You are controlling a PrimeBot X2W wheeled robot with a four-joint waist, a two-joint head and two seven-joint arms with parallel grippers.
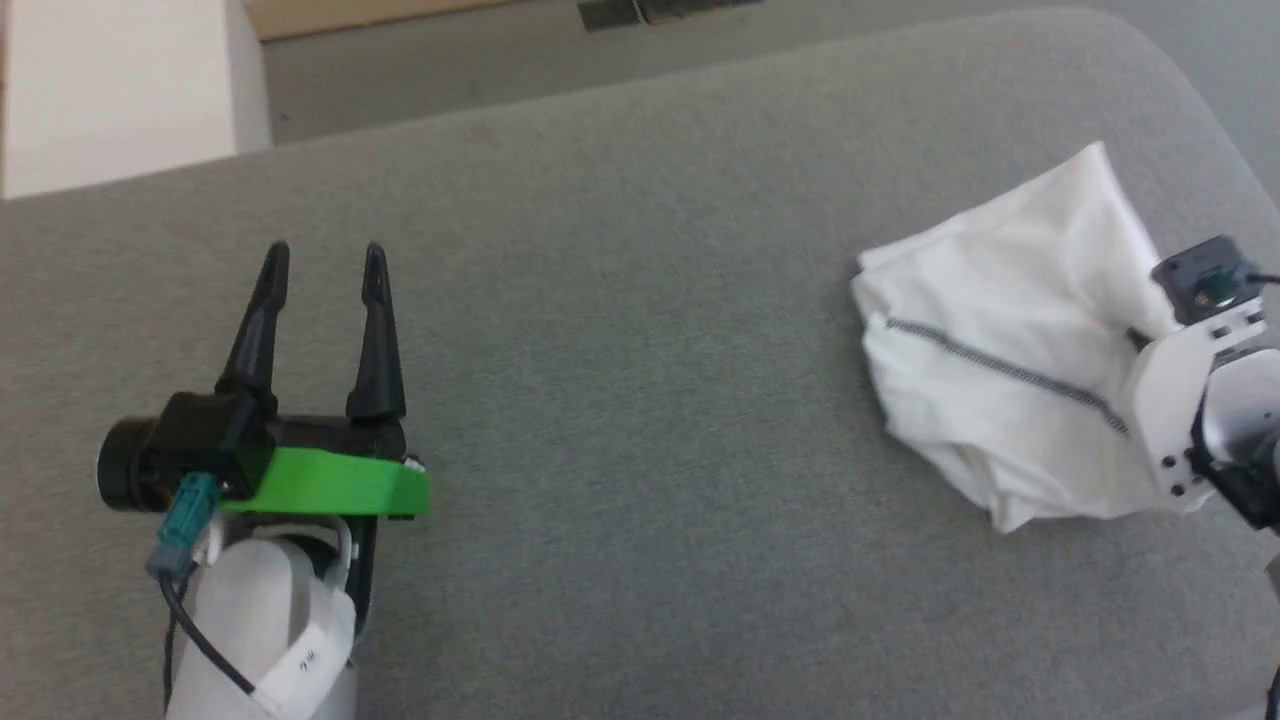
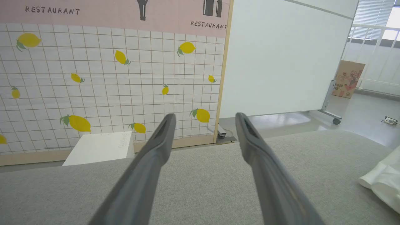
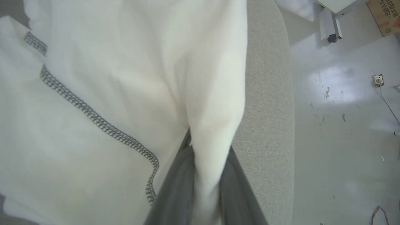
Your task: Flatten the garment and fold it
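Observation:
The garment is a white shirt with a dark zigzag seam, lying crumpled at the right of the grey cushioned surface. My right gripper is shut on a raised fold of the garment, with white cloth pinched between its two dark fingers. In the head view that arm's wrist sits at the garment's right side and the fingers are hidden in the cloth. My left gripper hovers open and empty over the surface's left part, far from the shirt. From the left wrist view, the open left gripper points at the back wall, and a garment corner lies at lower right.
The cushioned surface's rounded right edge drops to a glossy floor. Behind it a white box stands against a lemon-patterned wall, beside a wheeled white board and a cardboard box.

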